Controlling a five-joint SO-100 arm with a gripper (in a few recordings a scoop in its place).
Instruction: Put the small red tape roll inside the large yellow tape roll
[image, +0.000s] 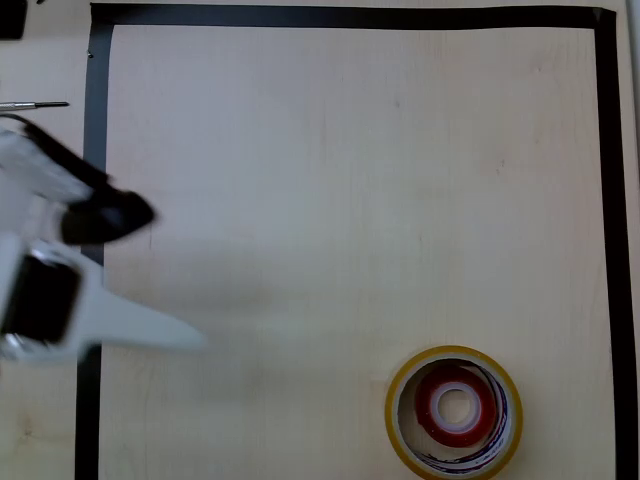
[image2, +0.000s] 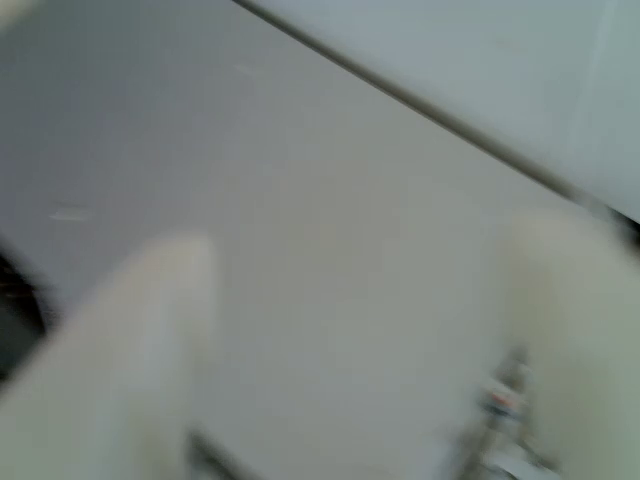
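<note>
Red tape roll (image: 455, 404) sits inside yellow tape roll (image: 453, 412), so the claw (image: 165, 275), fingers apart and empty, hangs well away.

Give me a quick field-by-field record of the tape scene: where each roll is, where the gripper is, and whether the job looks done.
small red tape roll: lying flat inside the yellow roll's hole
large yellow tape roll: flat on the table, lower right in the overhead view
gripper: at the left edge in the overhead view, far from both rolls, fingers apart, holding nothing
table: light wood, bordered by black tape
task state: looks done
</note>
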